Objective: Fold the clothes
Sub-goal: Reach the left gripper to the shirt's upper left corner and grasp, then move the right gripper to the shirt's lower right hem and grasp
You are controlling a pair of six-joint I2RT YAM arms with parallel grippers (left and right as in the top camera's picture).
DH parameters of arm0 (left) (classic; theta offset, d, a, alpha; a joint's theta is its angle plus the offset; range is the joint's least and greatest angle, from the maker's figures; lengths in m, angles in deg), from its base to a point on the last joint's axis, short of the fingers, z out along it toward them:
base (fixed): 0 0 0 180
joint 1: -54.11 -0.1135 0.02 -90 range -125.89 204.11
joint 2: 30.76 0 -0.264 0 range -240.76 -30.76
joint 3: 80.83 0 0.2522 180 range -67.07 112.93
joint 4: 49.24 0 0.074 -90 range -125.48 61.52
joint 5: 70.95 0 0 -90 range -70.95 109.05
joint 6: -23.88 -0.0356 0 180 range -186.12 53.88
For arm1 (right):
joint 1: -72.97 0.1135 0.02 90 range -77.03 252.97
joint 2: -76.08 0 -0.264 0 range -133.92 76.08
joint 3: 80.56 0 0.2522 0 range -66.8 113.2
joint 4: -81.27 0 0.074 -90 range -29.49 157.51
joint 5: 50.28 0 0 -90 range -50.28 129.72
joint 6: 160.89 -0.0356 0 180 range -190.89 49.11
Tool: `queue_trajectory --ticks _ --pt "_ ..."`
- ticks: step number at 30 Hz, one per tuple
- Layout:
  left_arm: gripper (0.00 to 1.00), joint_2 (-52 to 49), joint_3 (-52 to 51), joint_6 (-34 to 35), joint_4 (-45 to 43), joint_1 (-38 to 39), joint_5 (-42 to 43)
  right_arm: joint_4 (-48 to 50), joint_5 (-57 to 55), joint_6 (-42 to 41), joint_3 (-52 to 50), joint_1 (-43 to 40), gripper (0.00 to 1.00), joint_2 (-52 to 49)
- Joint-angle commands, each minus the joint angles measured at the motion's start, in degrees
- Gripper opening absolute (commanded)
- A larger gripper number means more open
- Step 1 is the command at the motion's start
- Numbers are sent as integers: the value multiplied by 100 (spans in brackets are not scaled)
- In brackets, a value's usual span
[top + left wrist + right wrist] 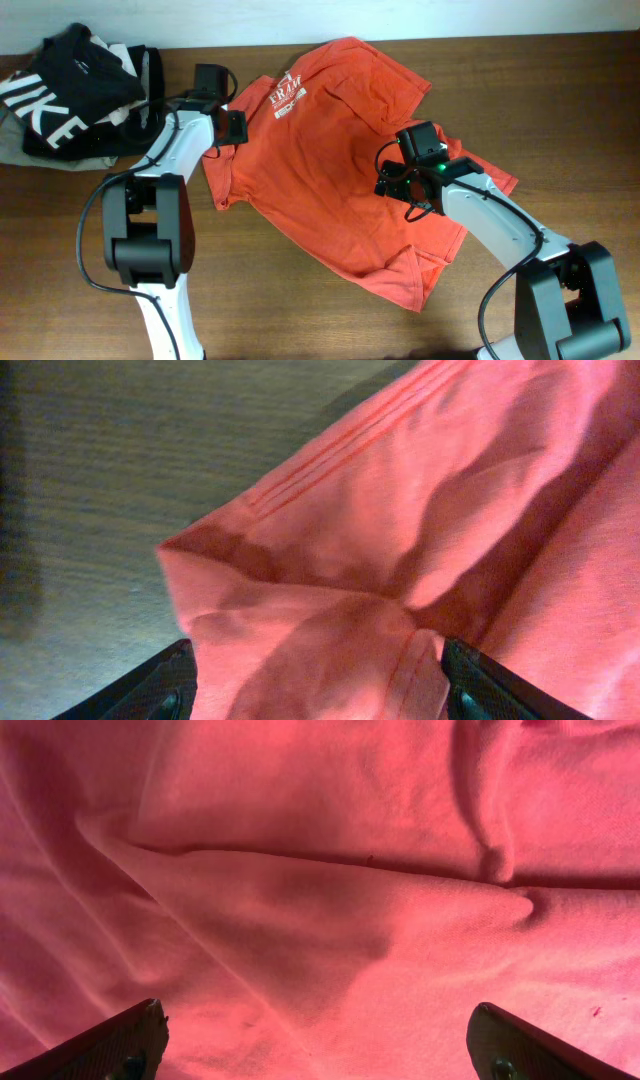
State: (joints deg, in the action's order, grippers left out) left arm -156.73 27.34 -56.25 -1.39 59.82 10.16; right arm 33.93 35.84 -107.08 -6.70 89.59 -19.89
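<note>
Overhead view first: my own wrists cover both sets of fingertips, so from up there I cannot see where they meet the cloth. The red-orange shirt [330, 170] lies spread but rumpled, slantwise across the middle of the counter [300, 320], with its white lettering [287, 97] facing up near the far edge. My left arm covers part of one sleeve. My right arm crosses the shirt's right side and hides the cloth beneath it. At the far left corner a black garment [60, 90] with big white letters sits heaped on paler clothes [128, 60], which are mostly buried and hard to make out.

In the left wrist view only the fingertips [170, 685] show, cut off by the bottom edge. My left jaws stand wide apart, clamped on nothing, straddling a corner of the sleeve with its stitched hem lines. I cannot tell whether the tips touch the cloth.

In the right wrist view the shirt fills the whole picture, so no edge or seam places me. My right jaws are spread fully, released, with a long raised fold of cloth lying ahead between the two fingertips [120, 1040]. They hold nothing.
</note>
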Motion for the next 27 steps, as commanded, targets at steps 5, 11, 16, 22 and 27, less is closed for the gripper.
queue_trajectory --ticks 5,11,16,22,27 --pt "61 -68 35 -31 107 -96 267 2 -133 -2 55 -24 99 98" --pt "21 -68 35 -31 105 -101 269 2 -133 0 55 -26 99 98" --pt "1 -66 96 -28 76 -107 267 0 -131 0 55 -24 99 98" --pt "1 769 570 164 710 -238 264 -70 -127 -2 55 -22 99 98" --pt "1 2013 595 256 1338 -778 260 -361 -37 0 66 -20 99 116"
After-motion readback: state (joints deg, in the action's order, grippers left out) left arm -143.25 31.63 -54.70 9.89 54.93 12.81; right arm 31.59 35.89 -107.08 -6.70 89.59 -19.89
